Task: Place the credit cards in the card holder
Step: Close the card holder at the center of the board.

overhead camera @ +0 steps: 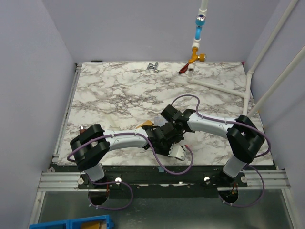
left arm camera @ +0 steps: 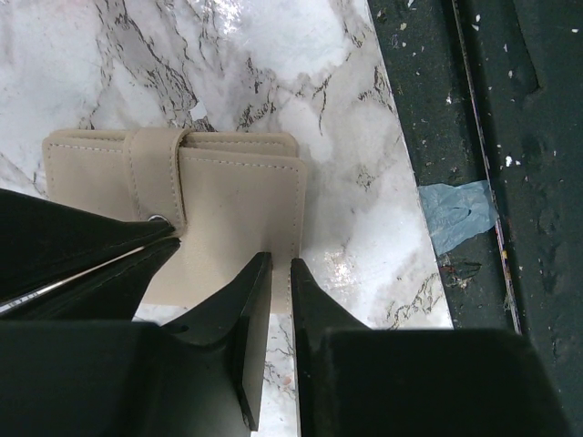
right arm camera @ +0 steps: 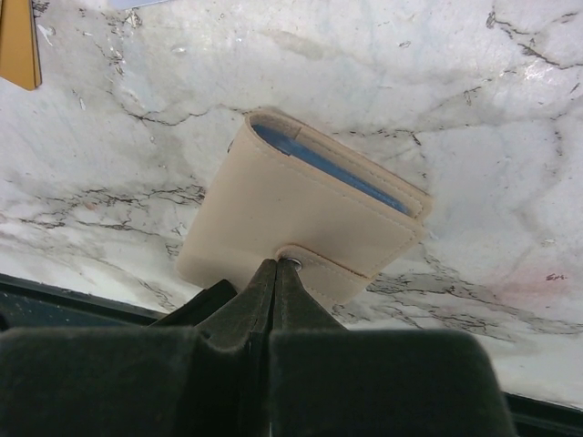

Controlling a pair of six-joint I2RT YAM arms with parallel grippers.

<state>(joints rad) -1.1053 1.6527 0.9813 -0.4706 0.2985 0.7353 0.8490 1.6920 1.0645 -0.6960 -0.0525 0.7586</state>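
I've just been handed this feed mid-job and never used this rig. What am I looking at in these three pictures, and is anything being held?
The overhead picture shows two robot arms bolted at the near edge of a marble table, meeting near its middle. The other two pictures come from cameras on each wrist, looking past that arm's own black fingers.

The right pincer is closed on the snap strap of the tan card holder, which has a blue card tucked in its opening. The left pincer sits over the card holder's edge, its fingers nearly together; whether it pinches anything is unclear. A gold card lies on the table nearby. At the far edge are a small metal clip and some white pipework, unrelated to the job.
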